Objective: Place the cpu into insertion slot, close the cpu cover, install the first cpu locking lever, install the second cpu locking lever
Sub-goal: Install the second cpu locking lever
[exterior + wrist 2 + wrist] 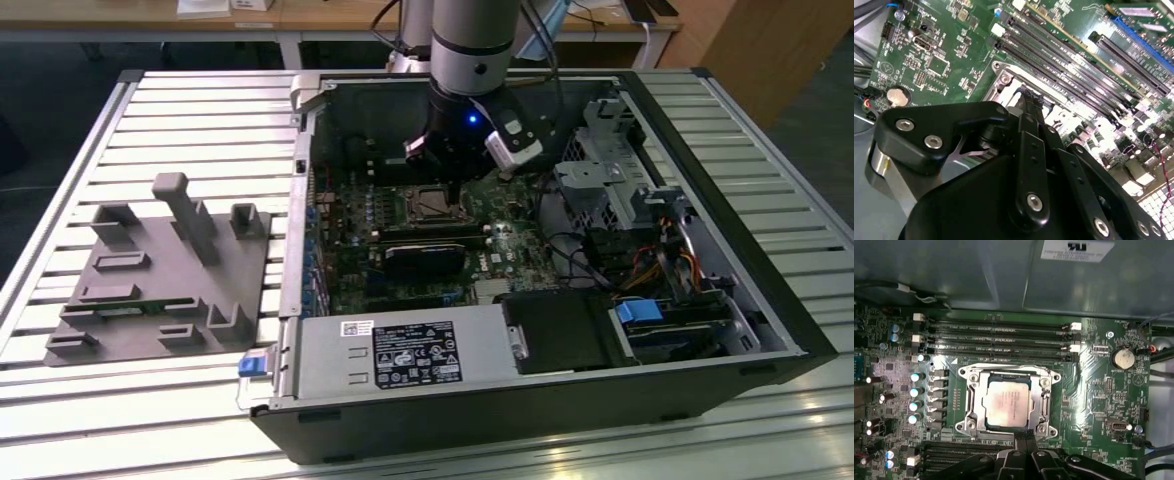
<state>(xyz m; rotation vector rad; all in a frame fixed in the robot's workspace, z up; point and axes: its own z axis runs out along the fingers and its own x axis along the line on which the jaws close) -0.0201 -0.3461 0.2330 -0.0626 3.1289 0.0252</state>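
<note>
The cpu (1006, 402) is seen in the first wrist view lying flat in the insertion slot (975, 416), its dull metal top facing up and its edges square with the socket's rim. The cpu cover (1008, 374) appears to be lowered around it, the chip showing through the square window, though whether the frame is fully seated cannot be judged with certainty. The socket sits on the green motherboard (1089, 390) inside the open computer case (747, 300), which rests on the slatted desk (200, 110).

The hand (1025, 436) is held just beside the socket, at the edge of the cover that faces away from the long memory slots (999, 337); the cpu thus lies directly ahead of the fingertips, towards those slots. The black fingers are brought together to a narrow tip, and nothing is seen clamped between them. In the second wrist view the same tip (1030, 100) is seen poised low at the socket frame. Being square, the chip has no long axis; the memory slots run parallel to its nearer edge.
</note>
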